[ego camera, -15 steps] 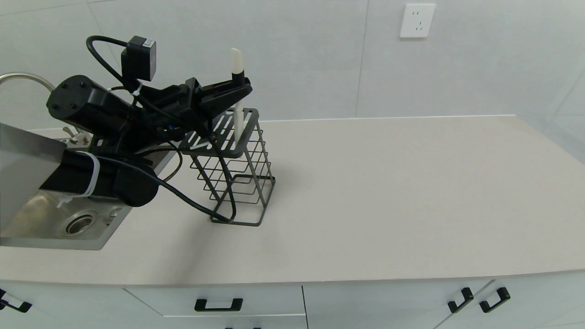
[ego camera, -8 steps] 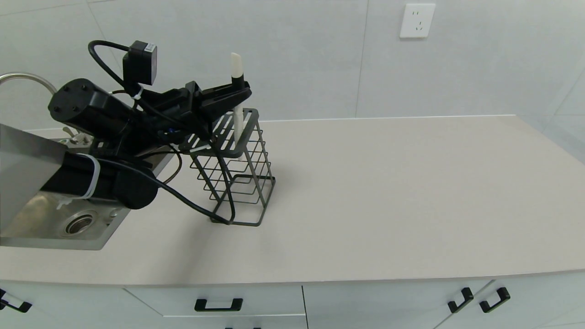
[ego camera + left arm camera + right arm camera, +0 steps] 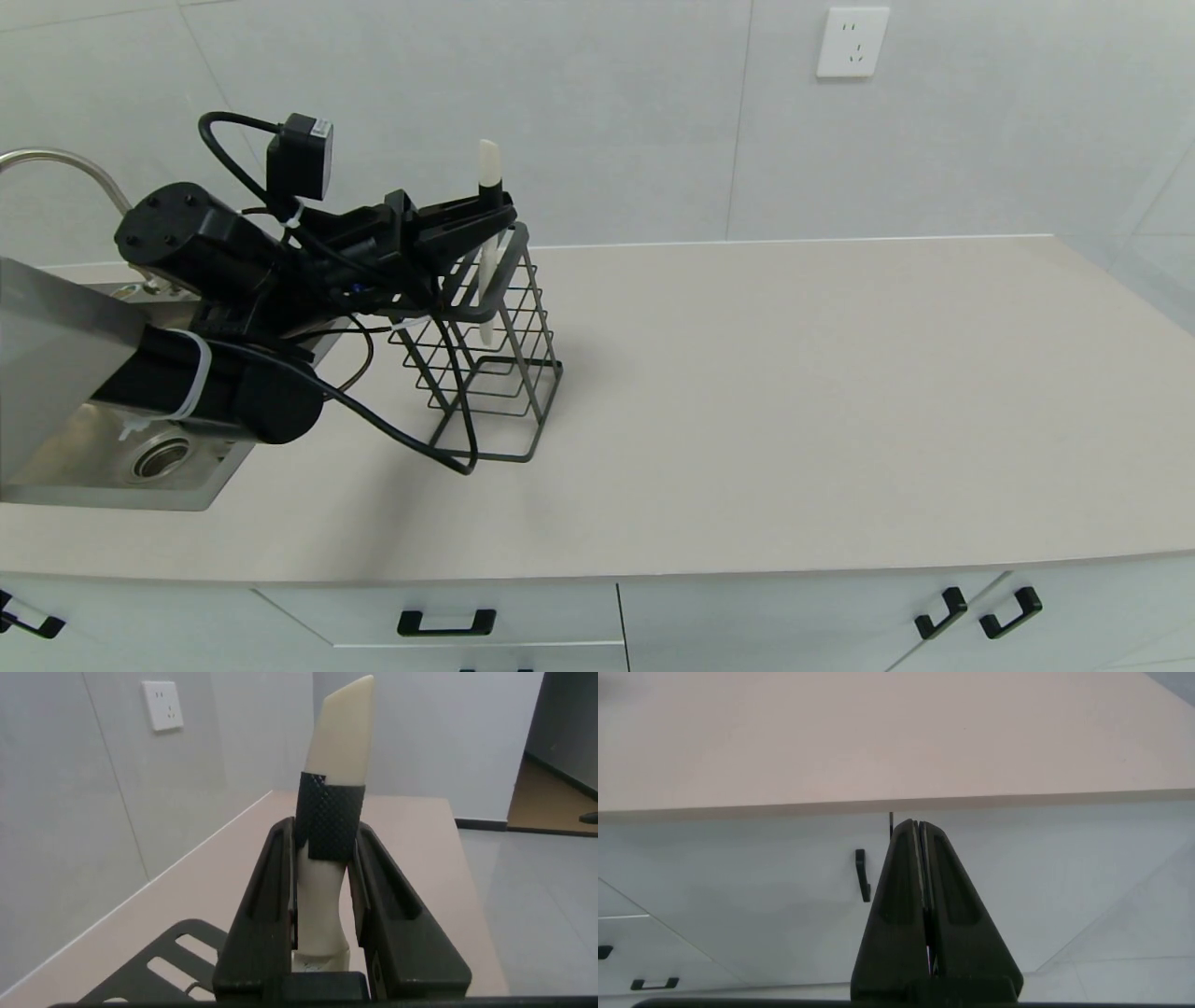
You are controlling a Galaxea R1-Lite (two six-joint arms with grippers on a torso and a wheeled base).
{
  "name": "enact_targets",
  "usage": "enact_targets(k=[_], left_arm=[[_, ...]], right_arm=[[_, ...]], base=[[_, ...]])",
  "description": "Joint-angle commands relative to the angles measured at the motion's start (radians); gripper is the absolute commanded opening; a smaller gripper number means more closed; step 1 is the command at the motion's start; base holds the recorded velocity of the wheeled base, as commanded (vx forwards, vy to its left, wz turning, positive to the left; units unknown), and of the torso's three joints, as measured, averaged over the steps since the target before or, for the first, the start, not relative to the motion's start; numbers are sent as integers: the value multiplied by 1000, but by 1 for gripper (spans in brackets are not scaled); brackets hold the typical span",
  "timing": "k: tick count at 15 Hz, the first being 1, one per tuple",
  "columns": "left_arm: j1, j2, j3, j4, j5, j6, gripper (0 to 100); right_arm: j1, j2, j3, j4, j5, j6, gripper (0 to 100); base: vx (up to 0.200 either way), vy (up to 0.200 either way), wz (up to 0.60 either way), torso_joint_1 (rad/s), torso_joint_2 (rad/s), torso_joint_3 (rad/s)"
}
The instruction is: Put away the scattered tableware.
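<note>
While the left gripper point(image 3: 487, 217) is clamping tight on a cream utensil point(image 3: 486, 161), it is hanging just above the slotted top of the wire rack point(image 3: 512, 392). The utensil is standing upright with its lower end dipping through a slot into the rack. By my reading this piece is nearly stowed: it is sitting partway inside the rack but not yet released. Letting go and pulling clear of the rack are what is remaining.

The head view is giving us the whole cage on the table point(image 3: 794, 392), with the utensil's lower end showing inside the rack. The left wrist view is showing, close up, the black band where the jaws are pinching. The right wrist view is adding the right gripper point(image 3: 921, 833), pressed fully closed on nothing and hanging well apart from the rack, facing the cupboard fronts point(image 3: 738, 905).
</note>
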Motion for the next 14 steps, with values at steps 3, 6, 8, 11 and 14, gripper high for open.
enact_targets(k=[3, 6, 8, 11, 14], left_arm=[[8, 2, 14, -1, 4, 1, 100], [8, -2, 21, -1, 2, 2, 100], [9, -14, 18, -1, 2, 14, 100], [45, -103, 40, -1, 2, 71, 100], [135, -332, 209, -1, -1, 134, 100]], right_arm=[[0, 1, 0, 0, 0, -1, 0], [0, 1, 0, 2, 0, -1, 0], [0, 1, 0, 0, 0, -1, 0], [0, 1, 0, 0, 0, 1, 0], [0, 1, 0, 0, 0, 1, 0]], base=[[0, 0, 0, 0, 0, 0], [0, 0, 0, 0, 0, 0], [0, 0, 0, 0, 0, 0], [0, 0, 0, 0, 0, 0], [0, 0, 0, 0, 0, 0]])
